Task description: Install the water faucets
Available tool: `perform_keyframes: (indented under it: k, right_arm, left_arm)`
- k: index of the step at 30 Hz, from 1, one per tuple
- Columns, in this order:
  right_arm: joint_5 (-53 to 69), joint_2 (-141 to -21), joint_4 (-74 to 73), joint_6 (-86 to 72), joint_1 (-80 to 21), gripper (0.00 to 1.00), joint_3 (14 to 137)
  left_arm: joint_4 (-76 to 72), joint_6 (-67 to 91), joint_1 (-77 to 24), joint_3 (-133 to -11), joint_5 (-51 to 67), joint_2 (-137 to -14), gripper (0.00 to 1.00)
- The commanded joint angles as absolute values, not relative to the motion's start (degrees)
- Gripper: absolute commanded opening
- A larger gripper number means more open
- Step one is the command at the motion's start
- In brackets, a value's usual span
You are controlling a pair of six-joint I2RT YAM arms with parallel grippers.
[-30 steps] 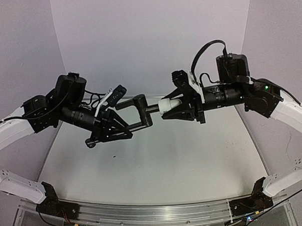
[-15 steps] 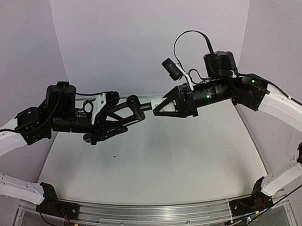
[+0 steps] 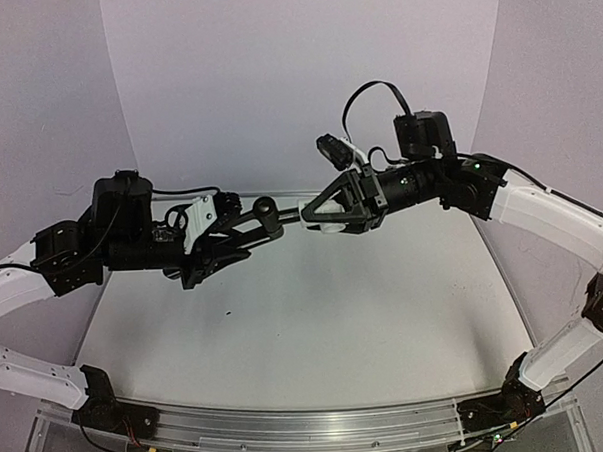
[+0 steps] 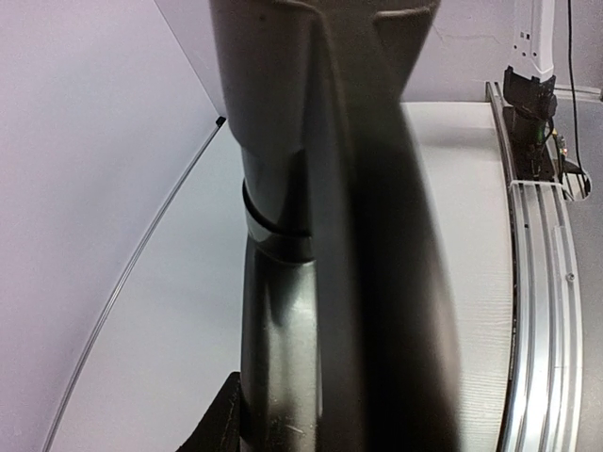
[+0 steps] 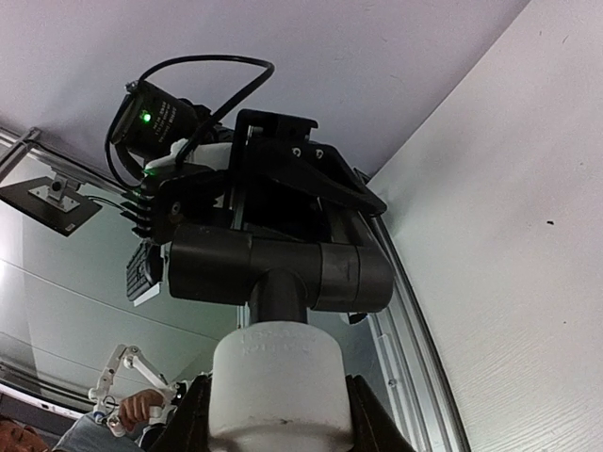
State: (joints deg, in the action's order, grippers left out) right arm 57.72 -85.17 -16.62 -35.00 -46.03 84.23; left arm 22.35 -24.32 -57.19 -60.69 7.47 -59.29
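Note:
The black faucet (image 3: 266, 209) is held in the air between both grippers, above the back of the white table (image 3: 306, 326). My left gripper (image 3: 240, 232) is shut on its pipe, which fills the left wrist view (image 4: 283, 330) as a dark blurred shaft beside one finger (image 4: 221, 428). My right gripper (image 3: 311, 215) is shut on the white plastic fitting (image 5: 278, 377). In the right wrist view the faucet's black T-shaped end (image 5: 273, 268) sits with its stem entering the top of the fitting, with my fingers (image 5: 363, 414) on either side. The left gripper (image 5: 283, 165) shows behind it.
An aluminium rail (image 3: 310, 426) runs along the near table edge between the arm bases. White backdrop walls enclose the back and sides. A small dark speck (image 3: 228, 312) lies on the table. A person's hand (image 5: 127, 411) shows beyond the table.

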Motion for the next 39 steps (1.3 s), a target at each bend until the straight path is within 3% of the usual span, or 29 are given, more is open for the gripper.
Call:
perform_keyframes:
  k: [1,6,12,17,25,30,39]
  right_arm:
    - [61.07,-85.56,-11.63,-36.19,-44.44,0.56,86.97]
    - [58.21,-85.76,-13.03,-26.33,-38.52,0.70,90.60]
    - [40.01,-81.32,-20.42,8.53,-36.92,0.83,96.25]
    - [38.04,-74.61,-20.04,27.40,-37.49,0.98,90.84]
    - [32.47,-65.45,-19.90,57.30,-43.32,0.98,78.23]
    - [27.61,-65.74,-19.40,57.02,-49.23,0.98,76.66]
    - [23.29,-64.72,-11.80,70.14,-53.61,0.98,70.49]
  left_arm:
    - [17.74,-24.20,-57.34,-63.55,7.25,-56.97,0.00]
    - [21.87,-15.60,-57.32,-66.93,8.74,-57.83,0.00]
    - [29.66,-6.04,-57.30,-71.73,11.10,-61.90,0.00]
    - [28.72,1.71,-57.06,-72.29,15.68,-62.46,0.00]
    - [25.66,13.07,-54.29,-73.44,27.14,-62.39,0.00]
    - [25.31,16.23,-53.70,-73.74,29.77,-64.15,0.00]
    - [23.74,18.43,-53.00,-75.21,45.69,-68.12,0.00]
